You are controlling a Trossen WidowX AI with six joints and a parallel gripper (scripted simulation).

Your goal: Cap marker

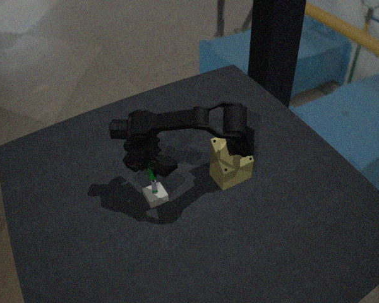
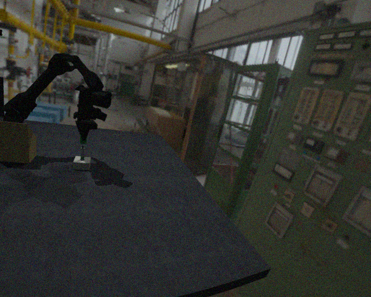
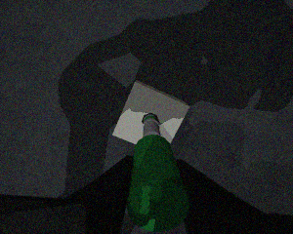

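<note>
Wrist view gives me the closest look: the green cap [image 3: 156, 187] fills the lower middle of the picture, held in my gripper [image 3: 155, 214], whose fingers are closed on it and stand only partly apart around its width. Past the cap's far end I see the grey marker [image 3: 150, 126] rising from the white holder block [image 3: 137, 109], with the marker's top hidden behind the cap. From here they look lined up, but I cannot tell whether cap and marker touch.

The top view adds what the wrist camera cannot: the whole arm [image 1: 183, 118] reaching from its tan base block [image 1: 230, 164] across the dark table [image 1: 248, 244], with the gripper [image 1: 149, 166] pointing down over the holder block [image 1: 155, 194]. There the cap [image 1: 149, 172] sits right above the marker [image 1: 154, 186], which stands upright in the block; the two appear to meet end to end or nearly so.

The exterior view shows the height best. The gripper [image 2: 83, 135] hangs above the holder block [image 2: 81, 162], the cap [image 2: 82, 140] a small green tip below the fingers, and the marker [image 2: 82, 151] a thin stub beneath it. Any gap between them is too small for me to judge there.
</note>
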